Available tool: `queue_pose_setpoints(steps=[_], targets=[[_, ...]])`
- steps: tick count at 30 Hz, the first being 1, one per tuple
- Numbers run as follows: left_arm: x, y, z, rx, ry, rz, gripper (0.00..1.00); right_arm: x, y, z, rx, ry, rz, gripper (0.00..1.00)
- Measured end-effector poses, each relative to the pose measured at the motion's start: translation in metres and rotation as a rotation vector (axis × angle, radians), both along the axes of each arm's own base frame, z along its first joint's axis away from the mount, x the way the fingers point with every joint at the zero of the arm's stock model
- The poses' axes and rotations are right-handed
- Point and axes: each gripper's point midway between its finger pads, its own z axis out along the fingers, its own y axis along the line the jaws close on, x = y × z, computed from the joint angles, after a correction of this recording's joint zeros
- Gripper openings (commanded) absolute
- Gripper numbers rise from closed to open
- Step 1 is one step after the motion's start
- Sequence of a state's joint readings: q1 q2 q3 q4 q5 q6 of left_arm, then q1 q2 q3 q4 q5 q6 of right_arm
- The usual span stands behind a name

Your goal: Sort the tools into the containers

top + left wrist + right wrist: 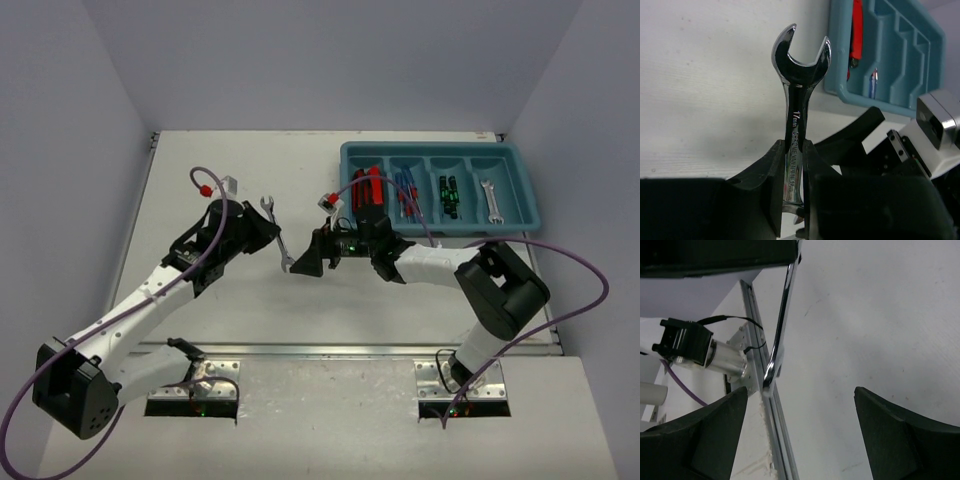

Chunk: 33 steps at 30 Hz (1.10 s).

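A silver wrench (276, 235) hangs in the air over the table's middle, and my left gripper (264, 232) is shut on its shank. In the left wrist view the wrench (799, 95) stands upright between the black fingers (770, 185), open-end head uppermost. My right gripper (303, 263) stands open just right of the wrench's lower end, facing it. Its wrist view shows the wrench (780, 325) beyond the spread fingertips (735, 405), with nothing between them. The teal tray (523, 185) at the back right holds red-and-black tools (365, 188), blue screwdrivers (405, 195), black-and-green screwdrivers (448, 195) and one wrench (489, 198).
Both grippers are close together near the table's middle. A metal rail (350, 350) runs along the near edge by the arm bases. Purple cables (585, 270) loop off both arms. In the left wrist view, the tray's wall (840, 60) sits at the upper right.
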<state>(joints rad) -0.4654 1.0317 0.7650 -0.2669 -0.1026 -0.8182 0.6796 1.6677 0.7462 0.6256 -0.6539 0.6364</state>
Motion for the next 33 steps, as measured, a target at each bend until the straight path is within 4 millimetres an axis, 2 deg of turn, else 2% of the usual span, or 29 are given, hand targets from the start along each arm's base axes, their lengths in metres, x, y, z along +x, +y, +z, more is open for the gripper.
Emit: queue_pose_setpoints(steps=[1, 3, 6, 8, 11, 12, 13, 15, 18, 21, 22, 24, 25, 27, 28, 29, 31, 33], targets=[[-0.001, -0.004, 0.001, -0.01, -0.002, -0.011, 0.0, 0.003, 0.003, 0.001, 0.004, 0.001, -0.003, 0.81], [-0.006, -0.012, 0.002, -0.026, 0.005, -0.029, 0.0, 0.012, 0.01, 0.004, 0.015, -0.003, -0.01, 0.71], [-0.011, -0.021, 0.003, -0.039, 0.008, -0.055, 0.0, 0.019, 0.019, 0.014, 0.031, -0.018, -0.015, 0.45], [-0.013, -0.024, 0.005, -0.048, 0.007, -0.061, 0.0, 0.022, 0.025, 0.023, 0.047, -0.028, -0.012, 0.31], [-0.014, -0.024, 0.01, -0.059, -0.007, -0.053, 0.0, 0.025, 0.035, 0.036, 0.074, -0.044, 0.004, 0.0], [-0.013, -0.023, 0.012, -0.057, -0.015, -0.043, 0.0, 0.026, 0.037, 0.039, 0.08, -0.046, 0.003, 0.0], [-0.014, -0.021, 0.013, -0.057, -0.018, -0.039, 0.2, 0.027, 0.037, 0.038, 0.08, -0.045, -0.003, 0.0], [-0.013, -0.019, 0.016, -0.05, -0.025, -0.028, 0.99, 0.028, 0.037, 0.037, 0.075, -0.039, -0.011, 0.0], [-0.007, -0.018, 0.036, -0.035, -0.071, -0.027, 1.0, 0.029, 0.032, 0.024, 0.023, -0.015, -0.035, 0.0], [0.003, -0.012, 0.078, 0.013, -0.141, -0.007, 1.0, 0.038, 0.016, 0.003, -0.088, -0.002, -0.102, 0.0], [0.006, -0.005, 0.093, 0.042, -0.175, 0.009, 1.0, 0.046, 0.005, -0.004, -0.139, -0.004, -0.143, 0.0], [0.003, 0.011, 0.12, 0.105, -0.231, 0.042, 1.0, 0.071, -0.035, -0.018, -0.295, -0.015, -0.275, 0.0], [-0.001, 0.021, 0.131, 0.138, -0.26, 0.054, 1.0, 0.089, -0.063, -0.02, -0.375, -0.034, -0.355, 0.0], [-0.015, 0.04, 0.141, 0.201, -0.292, 0.066, 1.0, 0.128, -0.123, -0.016, -0.506, -0.077, -0.528, 0.0], [-0.023, 0.048, 0.143, 0.229, -0.303, 0.07, 1.0, 0.146, -0.156, -0.012, -0.57, -0.093, -0.613, 0.0], [-0.029, 0.055, 0.143, 0.254, -0.312, 0.065, 1.0, 0.165, -0.198, -0.006, -0.639, -0.105, -0.71, 0.0], [-0.041, 0.064, 0.131, 0.303, -0.31, 0.044, 1.0, 0.192, -0.275, 0.008, -0.76, -0.116, -0.882, 0.0], [-0.05, 0.068, 0.113, 0.343, -0.289, 0.013, 1.0, 0.209, -0.346, 0.023, -0.867, -0.115, -1.047, 0.0]])
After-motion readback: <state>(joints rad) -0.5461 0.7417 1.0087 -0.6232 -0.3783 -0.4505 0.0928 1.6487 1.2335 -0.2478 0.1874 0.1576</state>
